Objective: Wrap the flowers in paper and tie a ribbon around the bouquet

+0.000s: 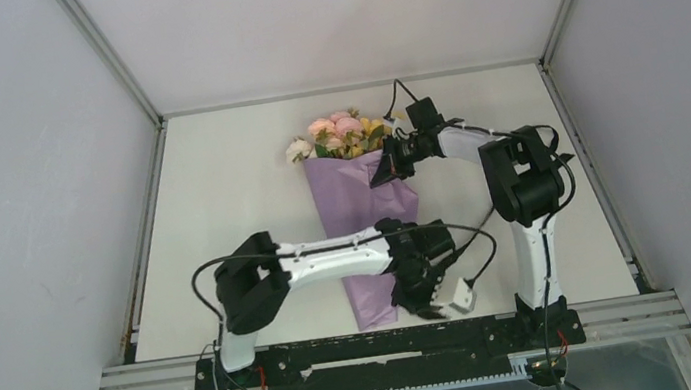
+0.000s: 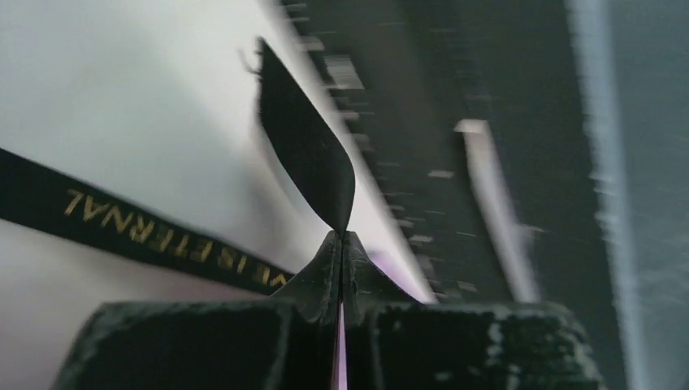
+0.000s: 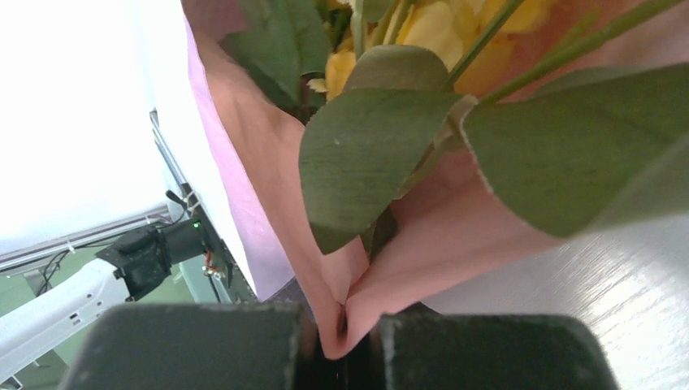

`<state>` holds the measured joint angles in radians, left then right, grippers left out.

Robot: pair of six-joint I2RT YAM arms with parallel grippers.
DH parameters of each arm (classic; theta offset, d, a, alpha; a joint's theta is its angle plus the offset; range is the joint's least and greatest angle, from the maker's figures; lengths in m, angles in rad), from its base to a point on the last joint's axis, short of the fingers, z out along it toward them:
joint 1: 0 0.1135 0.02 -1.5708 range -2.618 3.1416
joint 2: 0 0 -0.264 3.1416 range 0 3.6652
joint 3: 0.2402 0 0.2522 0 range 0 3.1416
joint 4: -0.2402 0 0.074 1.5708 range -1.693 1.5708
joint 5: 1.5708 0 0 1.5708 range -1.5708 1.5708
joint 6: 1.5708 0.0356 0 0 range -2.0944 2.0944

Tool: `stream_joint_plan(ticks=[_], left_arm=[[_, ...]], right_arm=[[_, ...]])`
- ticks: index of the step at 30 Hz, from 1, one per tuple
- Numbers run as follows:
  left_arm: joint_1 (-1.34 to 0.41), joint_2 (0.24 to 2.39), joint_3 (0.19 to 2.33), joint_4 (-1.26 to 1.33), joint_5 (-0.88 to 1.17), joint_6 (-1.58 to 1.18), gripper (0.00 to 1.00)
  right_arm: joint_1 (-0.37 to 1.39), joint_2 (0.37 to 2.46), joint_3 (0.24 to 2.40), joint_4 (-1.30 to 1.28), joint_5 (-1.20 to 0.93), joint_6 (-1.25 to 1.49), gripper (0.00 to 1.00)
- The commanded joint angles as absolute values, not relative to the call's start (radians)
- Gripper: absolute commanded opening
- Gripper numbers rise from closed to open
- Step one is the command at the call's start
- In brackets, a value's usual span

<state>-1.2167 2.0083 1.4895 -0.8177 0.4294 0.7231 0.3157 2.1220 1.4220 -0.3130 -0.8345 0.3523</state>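
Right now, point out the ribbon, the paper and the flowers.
ribbon (image 2: 122, 221): left wrist view, on the gold-lettered stretch.
paper (image 1: 352, 199): top external view, on the middle of the lilac cone.
flowers (image 1: 338, 127): top external view, on the pink blooms.

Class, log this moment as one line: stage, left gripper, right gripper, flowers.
stage: ribbon gripped | left gripper: shut on ribbon | right gripper: shut on paper edge | flowers: wrapped in paper, lying on table

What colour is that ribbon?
The ribbon is black with gold lettering, best seen in the left wrist view.
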Motion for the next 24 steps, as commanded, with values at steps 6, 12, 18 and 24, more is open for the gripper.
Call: stream_joint_plan(ticks=[6,12,18,24], left_arm=[[-1.262,1.728,1.243,-1.155,0.466,0.756,0.00],[-1.251,1.614,0.996,-1.200,0.430,0.822,0.00],[-1.048,1.559,0.918,-1.198,0.380,0.851,0.00],[-0.624,1.667,0.971,-1.144,0.329,0.835,0.00]], right_arm=[[0.271,1.920,1.466,-0.347,-0.792,0.470,0.00],[0.239,1.903,1.468,-0.418,-0.760,0.423,0.00],[0.212,1.893,1.479,-0.445,-0.775,0.416,0.00],[0.206,1.872,1.486,-0.529,-0.806,0.344,0.00]])
